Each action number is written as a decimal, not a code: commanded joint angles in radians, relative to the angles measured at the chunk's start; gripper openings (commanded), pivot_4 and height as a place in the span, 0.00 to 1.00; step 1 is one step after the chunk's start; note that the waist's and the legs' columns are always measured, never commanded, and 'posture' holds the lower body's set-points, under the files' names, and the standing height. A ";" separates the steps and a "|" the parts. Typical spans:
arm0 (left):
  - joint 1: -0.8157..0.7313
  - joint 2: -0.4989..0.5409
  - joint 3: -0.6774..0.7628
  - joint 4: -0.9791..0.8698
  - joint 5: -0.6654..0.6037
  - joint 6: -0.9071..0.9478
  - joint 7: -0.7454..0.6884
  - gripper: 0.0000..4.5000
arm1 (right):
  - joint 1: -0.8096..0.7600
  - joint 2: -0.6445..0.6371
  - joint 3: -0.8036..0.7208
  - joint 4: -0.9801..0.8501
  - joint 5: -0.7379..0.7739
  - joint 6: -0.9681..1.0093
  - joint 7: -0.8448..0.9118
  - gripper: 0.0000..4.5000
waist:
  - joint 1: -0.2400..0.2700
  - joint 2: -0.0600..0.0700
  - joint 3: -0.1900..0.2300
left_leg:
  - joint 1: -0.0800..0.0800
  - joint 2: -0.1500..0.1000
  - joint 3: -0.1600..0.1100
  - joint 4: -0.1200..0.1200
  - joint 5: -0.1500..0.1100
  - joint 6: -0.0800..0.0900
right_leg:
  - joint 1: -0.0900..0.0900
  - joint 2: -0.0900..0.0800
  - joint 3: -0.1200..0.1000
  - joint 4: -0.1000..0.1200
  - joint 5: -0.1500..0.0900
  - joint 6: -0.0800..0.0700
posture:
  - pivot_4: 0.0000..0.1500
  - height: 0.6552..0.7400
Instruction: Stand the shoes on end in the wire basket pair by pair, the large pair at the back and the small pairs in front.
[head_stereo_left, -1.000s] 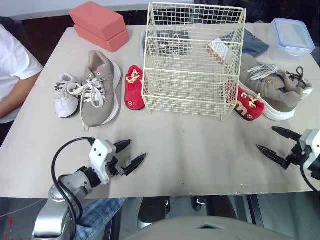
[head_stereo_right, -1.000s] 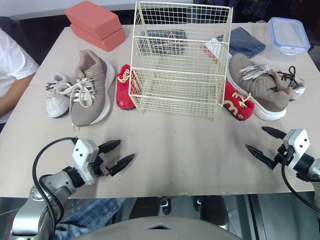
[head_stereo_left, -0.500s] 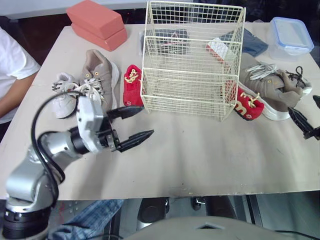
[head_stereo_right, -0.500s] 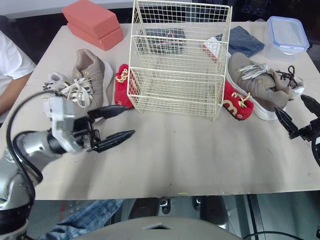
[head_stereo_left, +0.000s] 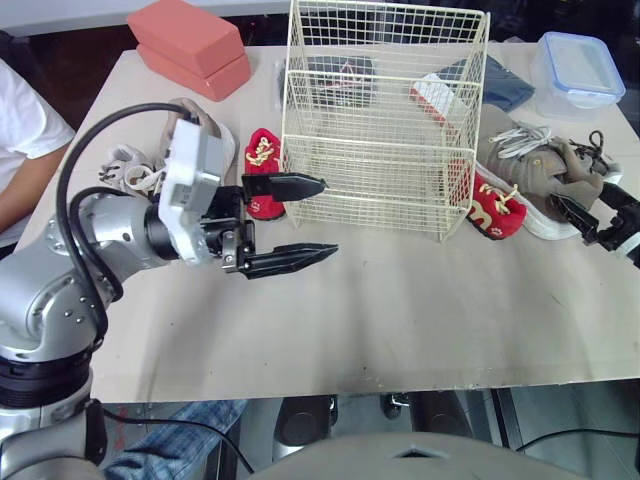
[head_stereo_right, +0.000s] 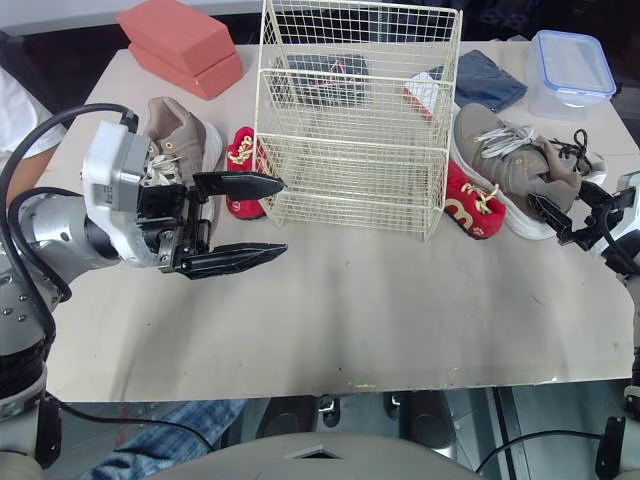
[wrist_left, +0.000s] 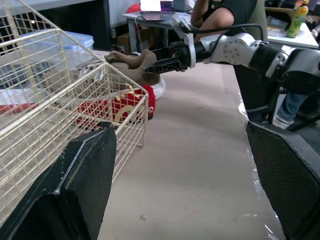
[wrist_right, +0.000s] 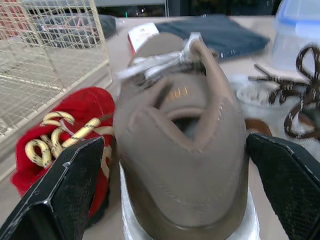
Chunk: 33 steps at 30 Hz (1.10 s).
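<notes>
Your left fingers (head_stereo_left: 290, 259) hang wide apart over the bench (head_stereo_left: 400, 310), gripping nothing, their tips pointing across toward the other arm. The wire basket (head_stereo_left: 380, 150) stands on the bench close beside them, its front corner near the tip of the farther finger. One small red shoe (head_stereo_left: 262, 170) lies flat just behind that same finger, against the basket's side. A large tan shoe (head_stereo_left: 215, 140) and a small white shoe (head_stereo_left: 125, 165) rest farther back, partly hidden by the arm. Your right fingers (head_stereo_right: 548, 210) are also spread wide and empty, drawn up at the heel of the second large tan shoe (wrist_right: 182, 145). In the right wrist view that heel sits between the two fingers, and you cannot tell whether either one touches it. The second small red shoe (wrist_right: 60, 130) lies beside the tan one, between it and the basket's corner. All of these shoes are on the bench outside the basket. Beyond the right fingers sit a folded dark cloth (head_stereo_left: 495, 85) and a plastic box with a blue lid (head_stereo_left: 570, 70). Two pink blocks (head_stereo_left: 190, 45) are stacked well beyond the left fingers.
</notes>
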 joint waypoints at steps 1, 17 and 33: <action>-0.026 -0.004 0.010 -0.014 0.019 -0.017 0.011 1.00 | -0.028 -0.011 0.002 0.021 -0.007 0.001 0.028 0.72 | -0.001 0.000 0.000 | 0.000 0.000 0.000 0.000 0.000 0.000 | 0.000 0.000 0.000 0.000 0.000 0.000 | 1.00 0.36; -0.128 -0.101 -0.032 0.048 0.126 -0.106 0.002 1.00 | -0.018 0.003 -0.088 -0.060 -0.036 -0.153 -0.018 0.00 | 0.002 -0.002 0.001 | 0.000 0.000 0.001 0.000 0.001 -0.002 | 0.000 0.001 0.001 0.000 0.000 0.000 | 1.00 0.36; -0.199 -0.093 -0.036 0.184 0.206 -0.162 -0.105 1.00 | -0.184 -0.008 -0.085 -0.297 -0.219 -0.692 -0.095 0.00 | -0.002 0.001 0.004 | 0.000 0.001 0.002 0.000 0.002 -0.003 | -0.001 0.001 0.002 0.001 0.000 0.000 | 1.00 0.36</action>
